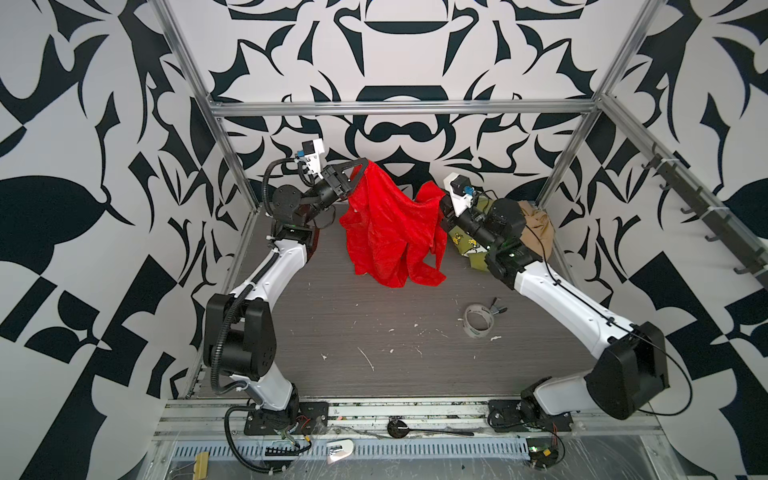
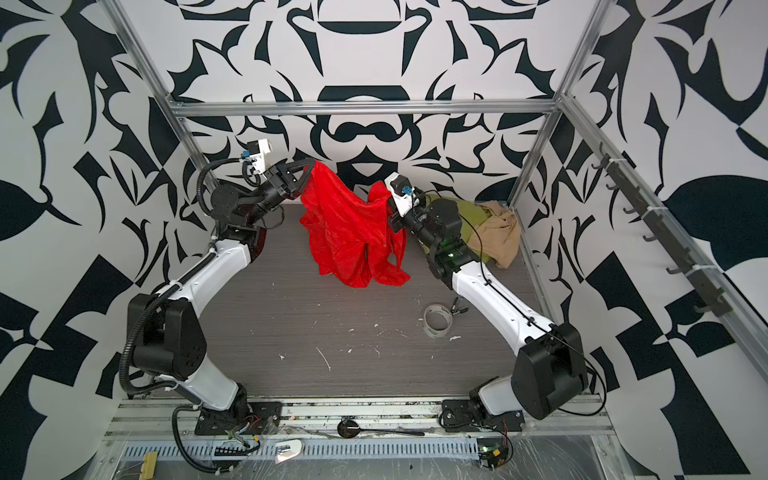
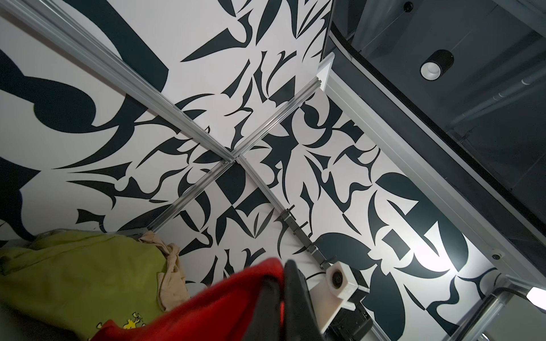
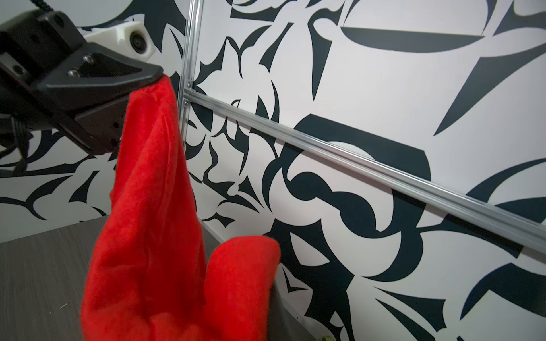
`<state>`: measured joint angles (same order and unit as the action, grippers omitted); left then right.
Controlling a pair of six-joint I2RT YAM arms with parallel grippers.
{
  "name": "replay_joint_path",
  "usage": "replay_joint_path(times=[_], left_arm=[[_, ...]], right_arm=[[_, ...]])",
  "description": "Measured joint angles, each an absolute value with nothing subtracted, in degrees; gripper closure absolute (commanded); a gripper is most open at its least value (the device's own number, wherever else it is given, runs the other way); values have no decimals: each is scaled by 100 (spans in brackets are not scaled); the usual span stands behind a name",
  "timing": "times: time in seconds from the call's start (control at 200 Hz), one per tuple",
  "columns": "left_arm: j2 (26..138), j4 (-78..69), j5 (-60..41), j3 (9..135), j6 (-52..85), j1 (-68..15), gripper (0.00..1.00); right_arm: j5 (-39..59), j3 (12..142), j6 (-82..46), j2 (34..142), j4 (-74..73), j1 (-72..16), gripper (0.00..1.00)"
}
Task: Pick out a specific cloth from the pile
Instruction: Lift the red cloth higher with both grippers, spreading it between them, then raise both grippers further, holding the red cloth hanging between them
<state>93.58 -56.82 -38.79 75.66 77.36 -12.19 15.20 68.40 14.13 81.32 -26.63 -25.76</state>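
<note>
In both top views the cloth [image 1: 386,232] [image 2: 349,232] hangs as a thin, crinkled red sheet at 12 o'clock over the table [image 1: 332,332]. It is strung between two raised corners, sags in the middle, and trails limp tails below. Whether those tails touch the grey wood-grain top I cannot tell.

The left gripper [image 1: 362,163] [image 2: 311,164], a black triangular open-frame claw, is clenched on the higher corner. Both wrist views show that pinch close up: the tips meet on a narrow gather of cloth [image 4: 147,206], whose surface there looks fuzzy and napped.

The right gripper [image 1: 441,207] [image 2: 390,212] has its fingers buried in a red fold. The cloth peaks there, lifted, so this claw is clenched on it too.

The pile [image 1: 536,232] sits in the 2 o'clock corner, half hidden by the right arm [image 1: 552,295] in the top views. The left wrist view shows it plainly. A matte, rumpled green shirt [image 3: 74,271] with a yellow print touches a twisted beige garment [image 3: 171,277].

A pale, flat tape roll [image 1: 478,321] at 4 o'clock shows in the top views only.
</note>
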Motion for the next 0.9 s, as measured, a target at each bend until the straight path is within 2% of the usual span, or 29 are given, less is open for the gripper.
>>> replay_joint_path(times=[0.9], left_arm=[[8794, -5013, -3898, 8217, 7509, -1291, 100]], right_arm=[[1671, 8746, 1994, 8468, -1929, -3249, 100]])
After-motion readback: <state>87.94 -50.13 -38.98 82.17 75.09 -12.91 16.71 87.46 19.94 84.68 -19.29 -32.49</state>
